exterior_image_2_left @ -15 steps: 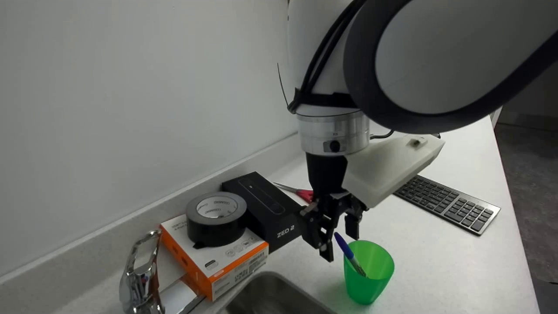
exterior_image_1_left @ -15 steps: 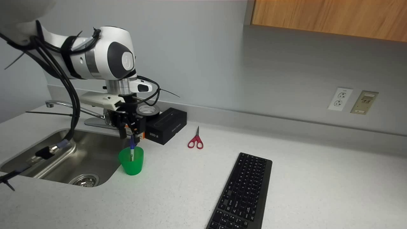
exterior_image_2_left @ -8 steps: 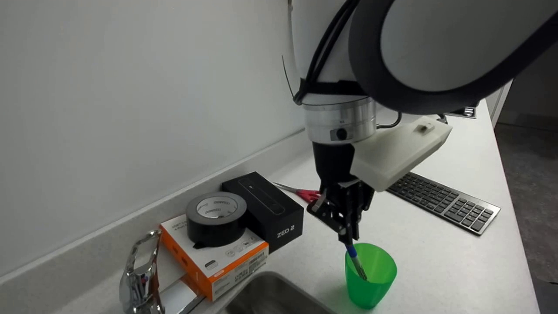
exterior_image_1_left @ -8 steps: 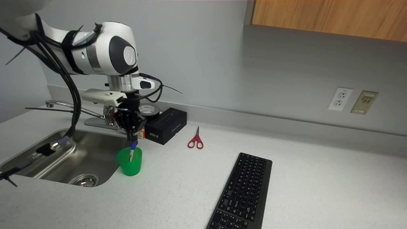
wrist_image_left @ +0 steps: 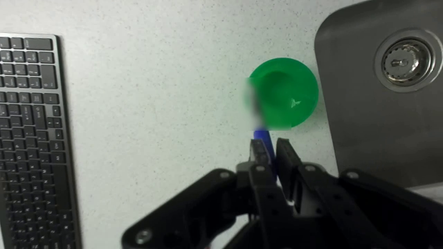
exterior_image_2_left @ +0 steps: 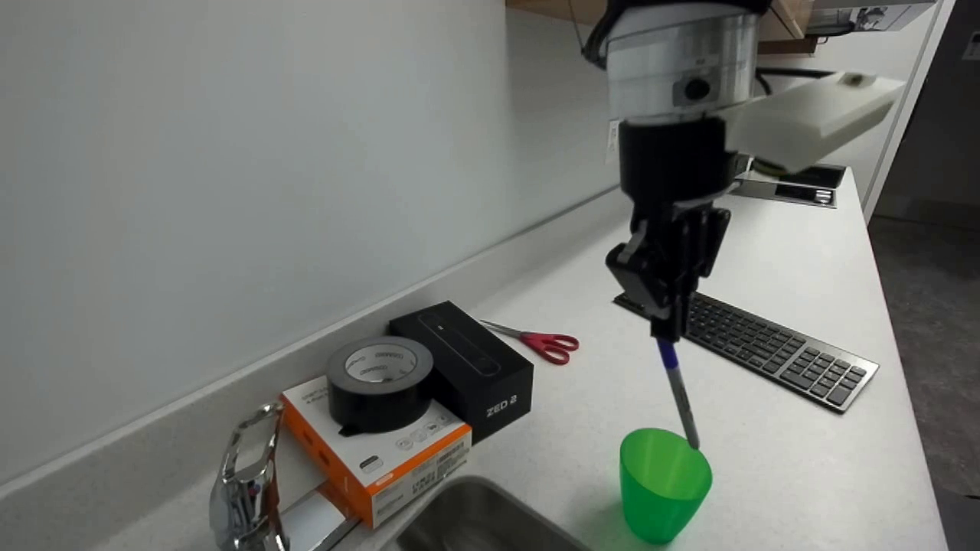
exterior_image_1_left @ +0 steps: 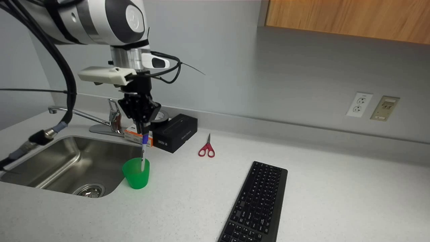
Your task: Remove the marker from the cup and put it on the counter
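In both exterior views you have a plain grey back wall point(exterior_image_1_left: 208, 67); it meets a side wall point(exterior_image_1_left: 20, 72) at a corner. Up high hangs a wood-grain wall cabinet point(exterior_image_1_left: 349, 18), with your back wall darker beneath it. There you see a white duplex outlet point(exterior_image_1_left: 359, 105) just beside a beige wall plate point(exterior_image_1_left: 385, 108). Dark grey floor point(exterior_image_2_left: 934, 321) shows at the right edge of an exterior view.
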`<state>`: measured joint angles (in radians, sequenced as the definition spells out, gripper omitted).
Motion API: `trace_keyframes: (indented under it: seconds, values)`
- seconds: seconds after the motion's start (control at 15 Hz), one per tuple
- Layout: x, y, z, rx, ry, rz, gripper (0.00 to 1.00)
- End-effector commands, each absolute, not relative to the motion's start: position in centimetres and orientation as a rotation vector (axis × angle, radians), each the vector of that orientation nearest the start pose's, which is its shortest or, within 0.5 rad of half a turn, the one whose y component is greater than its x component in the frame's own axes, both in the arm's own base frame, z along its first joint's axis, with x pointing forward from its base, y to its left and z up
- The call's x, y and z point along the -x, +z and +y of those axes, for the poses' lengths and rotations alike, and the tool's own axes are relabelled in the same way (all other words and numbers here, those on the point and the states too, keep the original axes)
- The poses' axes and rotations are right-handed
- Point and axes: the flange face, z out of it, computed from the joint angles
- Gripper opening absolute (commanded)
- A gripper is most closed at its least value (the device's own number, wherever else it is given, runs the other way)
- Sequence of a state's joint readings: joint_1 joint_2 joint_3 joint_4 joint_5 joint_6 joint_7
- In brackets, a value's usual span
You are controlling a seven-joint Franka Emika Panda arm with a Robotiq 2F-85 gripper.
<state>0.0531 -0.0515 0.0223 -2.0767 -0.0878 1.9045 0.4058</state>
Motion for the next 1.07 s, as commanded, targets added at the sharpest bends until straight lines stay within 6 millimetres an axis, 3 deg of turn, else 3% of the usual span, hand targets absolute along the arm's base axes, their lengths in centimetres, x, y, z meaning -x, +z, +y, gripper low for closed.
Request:
trace_keyframes:
  seconds: [0.0,0.07,0.2,0.4,0.6,0.73,0.87,1.0]
  values:
    - [-51.3,47.6,-0.9,3.188,0.178,0.533,0.03]
    - [-51.8,47.5,-2.2,3.196,0.222,0.572,0.03]
    - [-53.8,45.5,-4.9,3.182,0.346,0.663,0.03]
    - [-57.2,39.8,-6.7,3.135,0.492,0.712,0.03]
    - [-59.8,33.7,-6.3,3.082,0.652,0.669,0.03]
    - [-61.3,30.6,-5.5,3.065,0.714,0.641,0.03]
    - [-62.7,28.8,-5.5,3.081,0.732,0.673,0.03]
    - [-63.6,28.3,-5.4,3.093,0.731,0.682,0.03]
